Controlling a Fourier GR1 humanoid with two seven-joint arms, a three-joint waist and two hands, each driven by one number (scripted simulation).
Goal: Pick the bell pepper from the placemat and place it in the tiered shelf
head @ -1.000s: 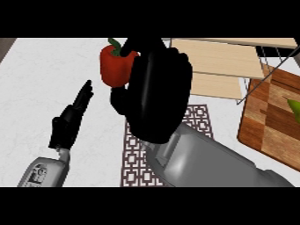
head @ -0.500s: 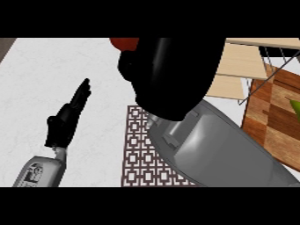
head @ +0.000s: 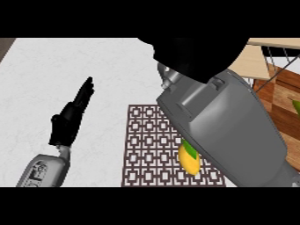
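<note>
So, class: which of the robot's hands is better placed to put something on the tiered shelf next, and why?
The right hand, probably. It is raised at the view's top beside the tiered shelf, though what it holds is hidden. The left hand rests open over the counter, far from the shelf.

1. The right hand (head: 194, 55) sat at the counter's (head: 67, 61) far edge, fingers hidden.
2. A yellow fruit (head: 190, 160) lay on the placemat (head: 149, 145).
3. The left hand (head: 71, 118) rested straight-fingered near the left edge.
</note>
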